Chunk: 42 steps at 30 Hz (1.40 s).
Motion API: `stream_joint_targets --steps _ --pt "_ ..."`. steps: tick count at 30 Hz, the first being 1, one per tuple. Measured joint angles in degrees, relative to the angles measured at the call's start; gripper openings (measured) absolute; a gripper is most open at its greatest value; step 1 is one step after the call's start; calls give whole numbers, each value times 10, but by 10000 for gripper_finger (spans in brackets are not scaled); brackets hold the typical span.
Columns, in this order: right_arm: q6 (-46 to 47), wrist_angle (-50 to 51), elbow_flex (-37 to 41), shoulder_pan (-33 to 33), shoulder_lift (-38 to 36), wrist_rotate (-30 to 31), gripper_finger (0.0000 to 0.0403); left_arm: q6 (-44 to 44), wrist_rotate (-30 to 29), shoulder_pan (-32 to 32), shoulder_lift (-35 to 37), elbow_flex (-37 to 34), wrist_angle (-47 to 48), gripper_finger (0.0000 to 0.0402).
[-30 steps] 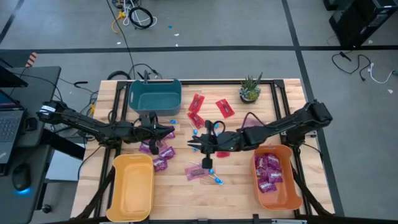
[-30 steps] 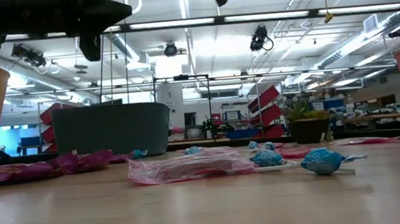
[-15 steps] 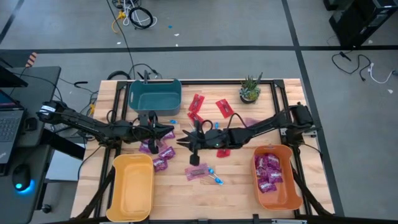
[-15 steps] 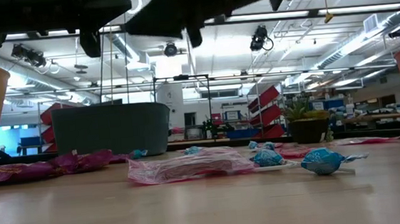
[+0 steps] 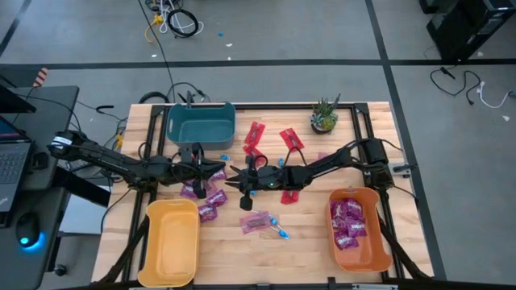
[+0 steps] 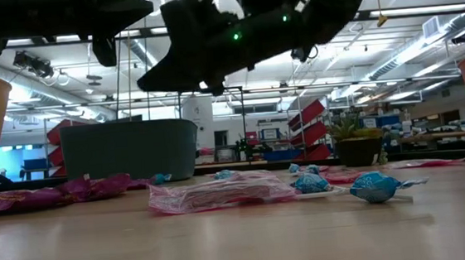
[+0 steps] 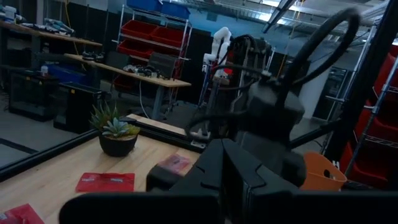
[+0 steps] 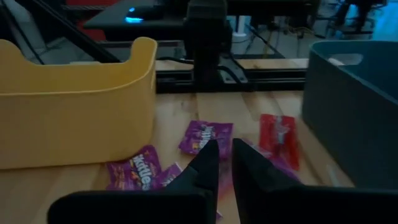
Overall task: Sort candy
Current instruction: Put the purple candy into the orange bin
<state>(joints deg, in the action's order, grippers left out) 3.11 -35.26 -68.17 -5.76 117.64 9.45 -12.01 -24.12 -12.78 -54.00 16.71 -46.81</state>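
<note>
Jaws on the right gripper (image 8: 217,163) were seen nearly closed, only a thin gap between them, nothing visibly gripped. It was held above the purple packets (image 8: 206,137) between yellow bin (image 8: 74,106) and teal bin (image 8: 354,99), probably lined up for a pick. The left gripper (image 5: 216,171) was shut tight, apparently empty, parked close by above the tabletop (image 5: 306,242). Red packets (image 5: 290,138) and blue lollipops (image 5: 280,229) were left scattered; purple ones were already piled in the orange bin (image 5: 372,251).
</note>
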Motion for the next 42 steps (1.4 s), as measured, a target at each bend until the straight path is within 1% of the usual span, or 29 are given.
stream_joint_targets --steps 6,12,18,22,26,33,42 --pt "13 -53 -12 10 45 -44 32 0 0 0 0 0 0 6" --pt "-23 -58 -40 11 96 -94 34 0 0 0 0 0 7 6" --pt "-43 -60 -48 11 124 -98 36 0 0 0 0 0 20 6" --pt "-46 -55 -48 11 127 -98 42 -1 0 0 0 0 20 6" --pt "-60 -49 -48 11 126 -103 58 -1 0 0 0 0 20 6" --pt "-66 -24 -48 8 126 -130 99 0 0 0 0 0 21 6" --pt "-72 -6 -48 5 126 -136 148 0 0 0 0 0 21 6"
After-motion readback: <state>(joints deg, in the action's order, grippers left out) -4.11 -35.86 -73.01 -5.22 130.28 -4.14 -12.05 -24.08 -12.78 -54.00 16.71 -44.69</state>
